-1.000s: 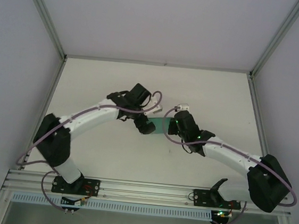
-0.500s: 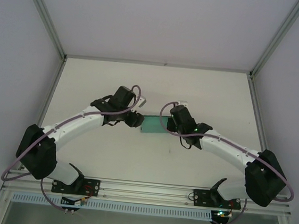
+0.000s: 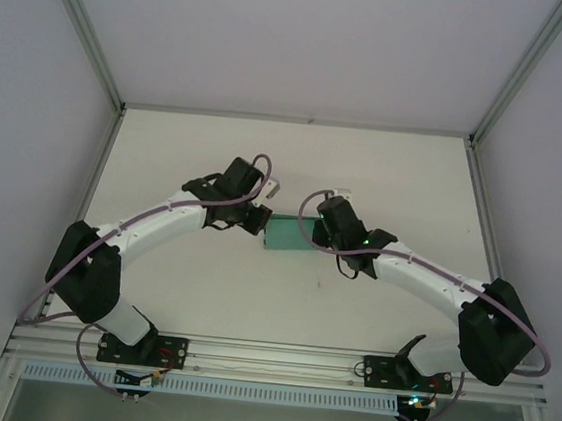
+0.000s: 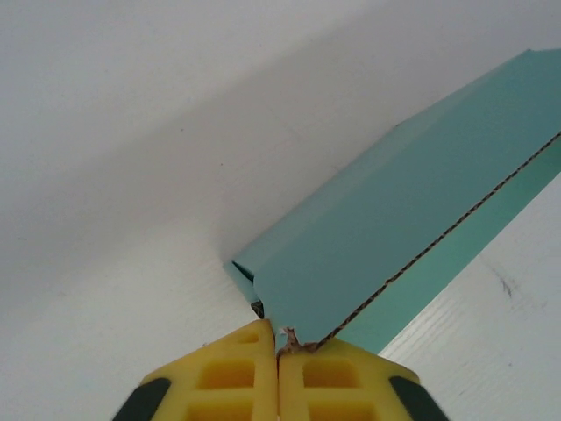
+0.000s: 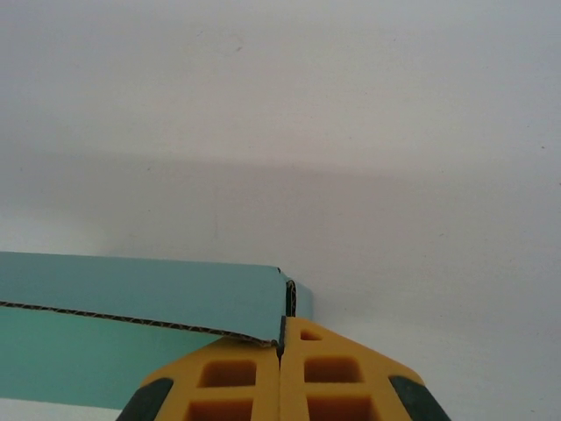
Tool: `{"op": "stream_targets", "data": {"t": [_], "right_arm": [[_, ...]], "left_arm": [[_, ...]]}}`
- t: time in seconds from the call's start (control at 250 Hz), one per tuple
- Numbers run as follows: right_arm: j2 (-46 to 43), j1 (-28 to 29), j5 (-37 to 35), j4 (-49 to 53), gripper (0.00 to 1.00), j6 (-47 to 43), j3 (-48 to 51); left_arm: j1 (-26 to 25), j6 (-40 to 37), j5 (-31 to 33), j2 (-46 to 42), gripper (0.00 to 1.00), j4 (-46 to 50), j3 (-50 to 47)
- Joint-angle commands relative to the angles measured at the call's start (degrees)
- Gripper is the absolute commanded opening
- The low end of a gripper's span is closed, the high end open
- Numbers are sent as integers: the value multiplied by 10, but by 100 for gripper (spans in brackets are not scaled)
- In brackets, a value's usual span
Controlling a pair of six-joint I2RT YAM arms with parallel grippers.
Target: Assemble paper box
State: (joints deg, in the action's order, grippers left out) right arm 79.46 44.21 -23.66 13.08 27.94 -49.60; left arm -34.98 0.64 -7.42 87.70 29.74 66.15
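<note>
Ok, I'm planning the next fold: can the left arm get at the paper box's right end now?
Probably not: the right fingers are shut on that end of the paper box, and the left fingers themselves pinch its opposite corner.

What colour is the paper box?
The paper box is teal-green, seen best in the left wrist view.

Setting: probably a robotics lab test cell. White worktop (image 3: pixel 252 298) boxed in by plain pale walls (image 3: pixel 299 41) on aluminium-profile posts (image 3: pixel 83 24). Left arm (image 3: pixel 159 220) and right arm (image 3: pixel 424 283) bolted to a slotted aluminium rail (image 3: pixel 275 361) at the near edge, purple cables (image 3: pixel 302 216) exposed.
</note>
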Motion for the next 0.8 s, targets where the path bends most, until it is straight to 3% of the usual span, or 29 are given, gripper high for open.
{"op": "stream_targets", "data": {"t": [0.0,0.16,0.26,0.379,0.579,0.799], "right_arm": [[30,13,25,97,0,15,7],[40,28,0,113,0,35,-5],[49,33,-5,117,0,48,-9],[58,39,-18,131,0,56,-17],[61,41,-26,129,0,70,-19],[53,43,-32,90,0,67,8]], "left_arm": [[-8,64,-7,12,2,28,39],[-9,170,14,34,4,69,69],[-9,199,26,39,8,88,78],[-12,207,59,50,9,109,91],[-16,248,48,61,7,79,58],[-53,221,91,57,4,18,-24]]}}
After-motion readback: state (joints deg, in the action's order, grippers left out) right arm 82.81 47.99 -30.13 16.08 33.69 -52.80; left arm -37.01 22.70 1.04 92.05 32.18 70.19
